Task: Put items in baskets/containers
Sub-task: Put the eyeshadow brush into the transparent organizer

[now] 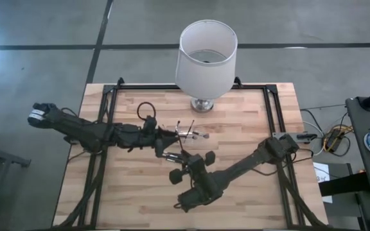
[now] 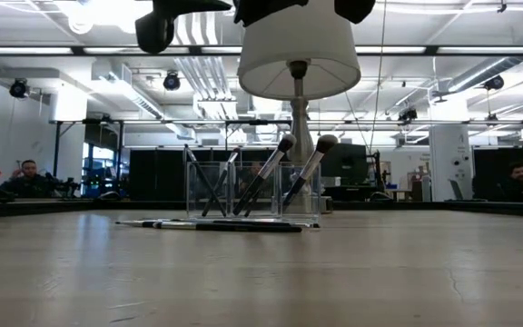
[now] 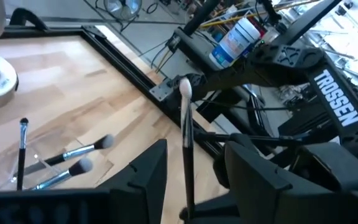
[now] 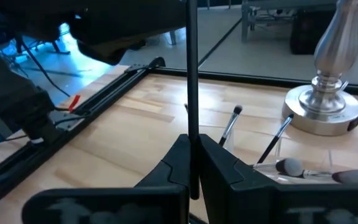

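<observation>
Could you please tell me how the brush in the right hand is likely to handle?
Probably stiff and light: the brush stands straight in the shut right hand. Its thin handle might swivel or slip. The open left hand, close by, could knock it.

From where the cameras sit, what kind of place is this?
Probably a large robotics lab or workshop. Bare ceiling ducts and strip lights run overhead, people sit at desks far behind, and a wooden table on a black frame stands on concrete floor with loose cables beside it.
</observation>
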You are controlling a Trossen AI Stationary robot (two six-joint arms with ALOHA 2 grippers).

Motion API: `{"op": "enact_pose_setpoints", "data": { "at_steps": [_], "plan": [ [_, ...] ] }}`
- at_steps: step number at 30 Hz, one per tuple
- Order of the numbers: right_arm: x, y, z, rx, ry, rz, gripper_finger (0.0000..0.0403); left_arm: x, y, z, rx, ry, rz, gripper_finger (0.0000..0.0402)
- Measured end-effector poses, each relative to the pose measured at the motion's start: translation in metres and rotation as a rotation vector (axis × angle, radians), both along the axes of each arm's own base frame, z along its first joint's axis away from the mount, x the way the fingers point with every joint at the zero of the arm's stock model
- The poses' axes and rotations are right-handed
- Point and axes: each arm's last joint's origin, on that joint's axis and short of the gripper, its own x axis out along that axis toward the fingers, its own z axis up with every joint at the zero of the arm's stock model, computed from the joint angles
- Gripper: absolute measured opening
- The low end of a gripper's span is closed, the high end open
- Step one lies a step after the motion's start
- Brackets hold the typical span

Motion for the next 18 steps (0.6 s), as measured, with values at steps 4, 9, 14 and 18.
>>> {"op": "enact_pose_setpoints", "data": {
  "at_steps": [4,9,14,18],
  "plan": [
    [0.001,0.001,0.000,0.002,-0.004,0.002,0.0013,0.001,0.001,-0.001,0.021,0.005,0.010,0.0155],
    [0.001,0.001,0.000,0.003,-0.006,0.003,0.0013,0.001,0.006,-0.005,0.023,0.009,0.035,0.0155],
    [0.001,0.001,0.000,0.003,-0.003,0.005,0.0013,0.002,0.010,-0.010,0.028,0.019,0.051,0.0151],
    [0.002,0.000,0.000,0.000,-0.001,0.004,0.0013,0.002,0.012,-0.008,0.020,0.002,0.058,0.0151]
  ]
}}
